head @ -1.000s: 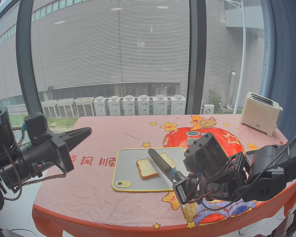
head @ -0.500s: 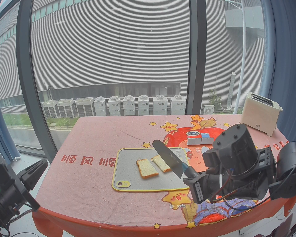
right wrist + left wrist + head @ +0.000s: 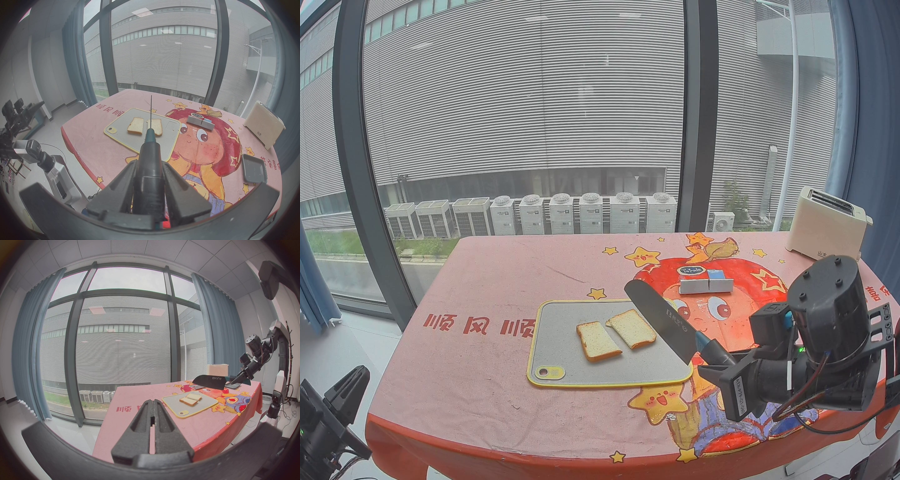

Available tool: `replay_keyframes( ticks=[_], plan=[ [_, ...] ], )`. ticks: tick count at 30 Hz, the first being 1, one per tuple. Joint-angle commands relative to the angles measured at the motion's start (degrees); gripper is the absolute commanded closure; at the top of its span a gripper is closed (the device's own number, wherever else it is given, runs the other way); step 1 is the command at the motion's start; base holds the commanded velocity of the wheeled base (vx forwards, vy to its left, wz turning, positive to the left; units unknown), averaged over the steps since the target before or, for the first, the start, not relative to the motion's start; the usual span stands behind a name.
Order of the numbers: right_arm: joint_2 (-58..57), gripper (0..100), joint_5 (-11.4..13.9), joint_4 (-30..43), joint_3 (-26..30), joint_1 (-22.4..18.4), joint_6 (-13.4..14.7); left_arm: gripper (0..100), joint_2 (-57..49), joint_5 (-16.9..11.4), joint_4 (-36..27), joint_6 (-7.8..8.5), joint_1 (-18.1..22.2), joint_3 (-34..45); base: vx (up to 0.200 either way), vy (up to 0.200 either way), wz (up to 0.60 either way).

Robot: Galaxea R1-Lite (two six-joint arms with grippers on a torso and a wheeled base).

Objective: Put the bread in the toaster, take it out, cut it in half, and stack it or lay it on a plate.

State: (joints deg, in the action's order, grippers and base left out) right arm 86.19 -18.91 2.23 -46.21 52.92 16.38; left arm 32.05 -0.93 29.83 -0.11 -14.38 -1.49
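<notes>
Bread (image 3: 598,341) lies on the board (image 3: 562,359) as two halves side by side along the board's long axis. They sit near its middle, toward the right end, with a narrow gap between them. Cut judged done; plating not yet done. Right gripper (image 3: 150,168) is clamped on the knife (image 3: 662,319) by its handle. The blade appears raised clear of the board, edge down, over the board's right end. Key relation: the blade's long axis runs from the gripper, off the board's near right corner, diagonally up toward its far edge. The halves lie just left of the blade, apart from it. Left gripper (image 3: 152,405) has its fingers pressed together with nothing between them. It sits well off the board's left end, above table height. Right arm is therefore much nearer the bread, but it is occupied. Plate (image 3: 254,168), dark and square, rests well off the board's right end near the table's right edge. Toaster (image 3: 828,230) stands well beyond the board's far right corner. Judgement: the knife must be put down before the right arm can carry the halves rightward to the plate. The risk is the blade catching the nearer half as it swings off the board.
</notes>
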Motion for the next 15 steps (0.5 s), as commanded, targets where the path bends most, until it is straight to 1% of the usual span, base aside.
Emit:
replay_keyframes(
  ticks=[1, 5, 7, 9, 11, 13, 14, 15],
  plan=[
    [-2.34, 100, -0.16, 0.05, 0.95, 0.17, -0.12, 100, -6.82, -0.04, -2.76, 0.46, 3.05, 0.96, 0.000, 0.000, 0.00],
    [-4.01, 100, -0.25, 0.05, 1.30, 0.17, -0.21, 100, -13.06, -0.04, -5.57, 0.55, 5.60, 1.31, 0.000, 0.000, 0.00],
    [-4.45, 100, -0.16, 0.05, 1.48, 0.17, -0.21, 100, -14.82, -0.04, -7.24, 0.64, 6.04, 1.40, 0.000, 0.000, 0.00],
    [-4.98, 100, -0.25, 0.05, 1.48, -0.10, -0.21, 100, -18.78, -0.13, -11.37, 1.43, 7.79, 1.31, 0.000, 0.000, 0.00],
    [-5.68, 100, -0.25, 0.14, 1.39, -0.10, -0.21, 100, -22.56, -0.13, -14.80, 2.66, 9.38, 1.40, 0.000, 0.000, 0.00],
    [-5.86, 100, -0.25, 0.14, 1.39, -0.10, -0.30, 100, -23.88, -0.13, -16.47, 2.92, 9.90, 1.40, 0.000, 0.000, 0.00],
    [-6.12, 100, -0.25, 0.14, 1.39, -0.01, -0.30, 100, -26.78, -0.30, -20.51, 3.27, 10.96, 1.40, 0.000, 0.000, 0.00],
    [-6.12, 100, -0.25, 0.14, 1.39, -0.01, -0.30, 100, -26.78, -0.30, -20.51, 3.27, 10.96, 1.40, 0.000, 0.000, 0.00]
  ],
)
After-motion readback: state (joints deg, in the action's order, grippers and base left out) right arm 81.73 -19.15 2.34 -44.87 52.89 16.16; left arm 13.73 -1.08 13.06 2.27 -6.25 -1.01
